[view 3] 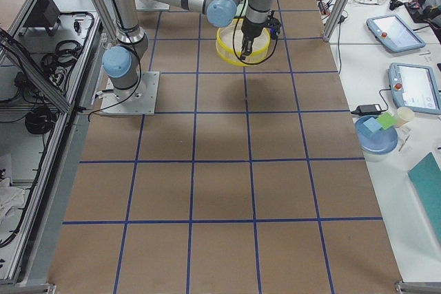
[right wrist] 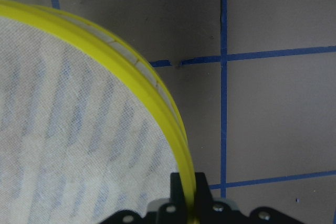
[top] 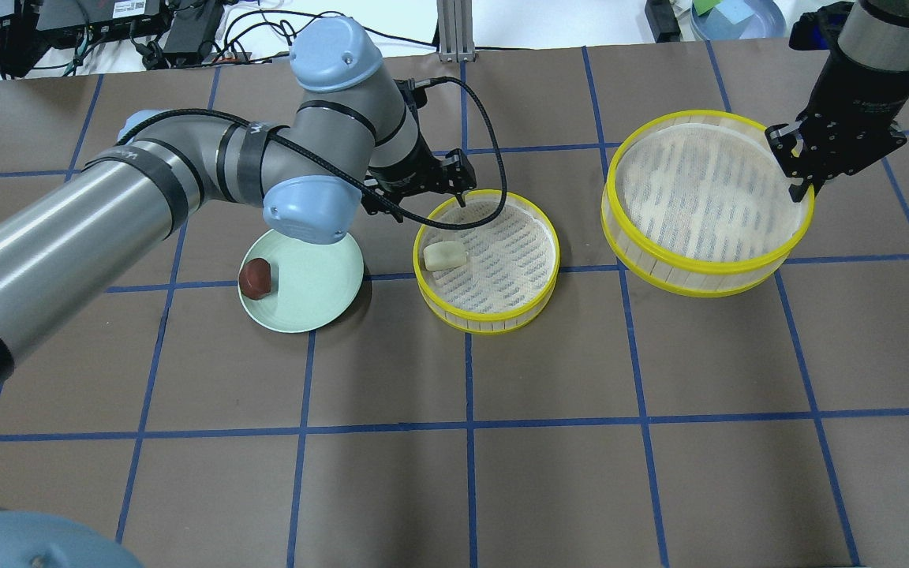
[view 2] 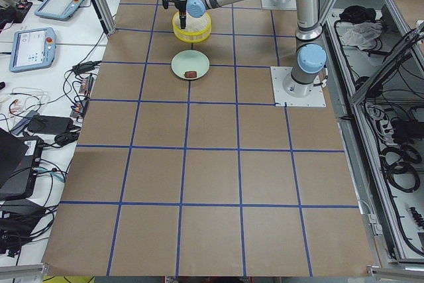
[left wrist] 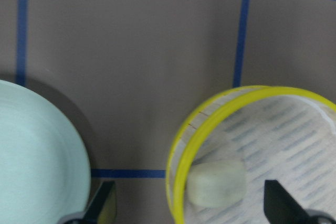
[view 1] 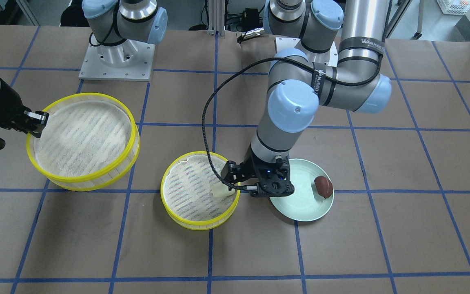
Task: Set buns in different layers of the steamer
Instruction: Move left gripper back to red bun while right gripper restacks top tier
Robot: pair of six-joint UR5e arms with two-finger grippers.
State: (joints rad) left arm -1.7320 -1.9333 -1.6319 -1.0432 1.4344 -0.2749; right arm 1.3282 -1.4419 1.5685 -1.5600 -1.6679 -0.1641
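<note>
Yellow tray rim (top: 691, 115), right end effector (top: 798, 186) clamped

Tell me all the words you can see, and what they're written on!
"WAN…" in pale letters on the black strap round the left arm; the rest is too blurred to read.
White print on the right arm's black wrist: too small to read.
Screens of the tablets beside the table: too small to read.
No words on the large steamer tray, small steamer tray, plate, white bun or brown bun.

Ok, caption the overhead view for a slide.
One tray holds the cream bun; right gripper grips the other tray.
</note>
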